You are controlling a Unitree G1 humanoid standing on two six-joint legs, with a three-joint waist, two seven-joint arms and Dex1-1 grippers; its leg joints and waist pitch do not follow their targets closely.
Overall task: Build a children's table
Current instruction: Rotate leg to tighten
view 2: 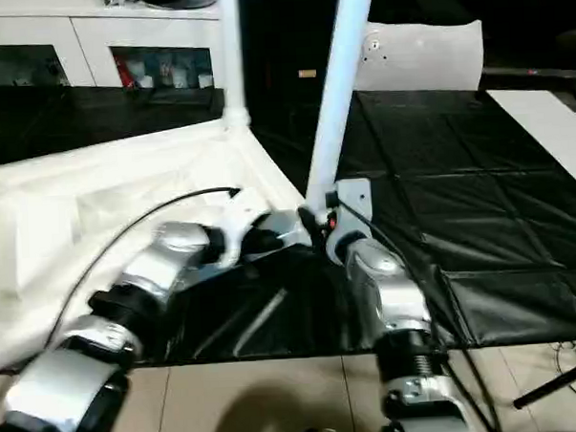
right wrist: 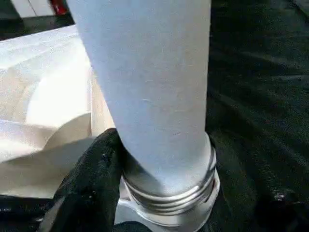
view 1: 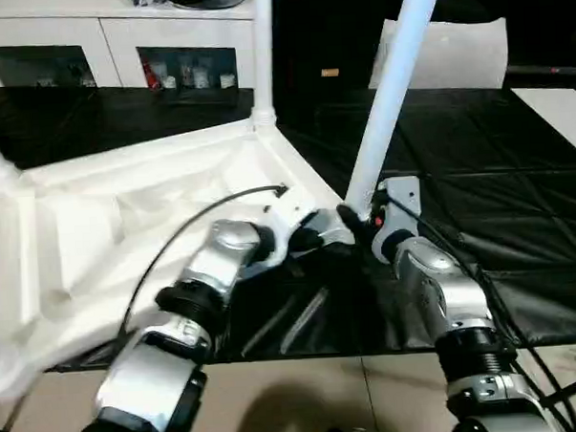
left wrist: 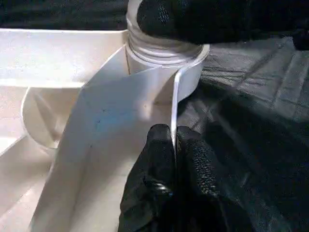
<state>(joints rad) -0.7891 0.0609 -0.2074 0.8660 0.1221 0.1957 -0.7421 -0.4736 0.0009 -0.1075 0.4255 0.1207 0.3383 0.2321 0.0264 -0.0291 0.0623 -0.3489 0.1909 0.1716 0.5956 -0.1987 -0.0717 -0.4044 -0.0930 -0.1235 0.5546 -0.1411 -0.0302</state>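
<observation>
A: Where is the tabletop (view 1: 126, 233)?
B: Upside down on the black mat (view 1: 515, 168), ribbed side up. The left end effector (left wrist: 174, 145) pinches its rim just beside the near corner socket (left wrist: 186, 72).
A: And the right end effector (view 1: 360, 222)?
B: Its fingers clasp the base of the leg (view 1: 388, 97) standing tilted in that socket.

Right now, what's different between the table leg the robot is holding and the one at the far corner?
The near leg leans and its threaded base still shows above the socket; the far leg stands upright, seated in its corner. The right gripper clasps the near leg; nothing holds the far leg. Both are white tubes on the upturned tabletop.
</observation>
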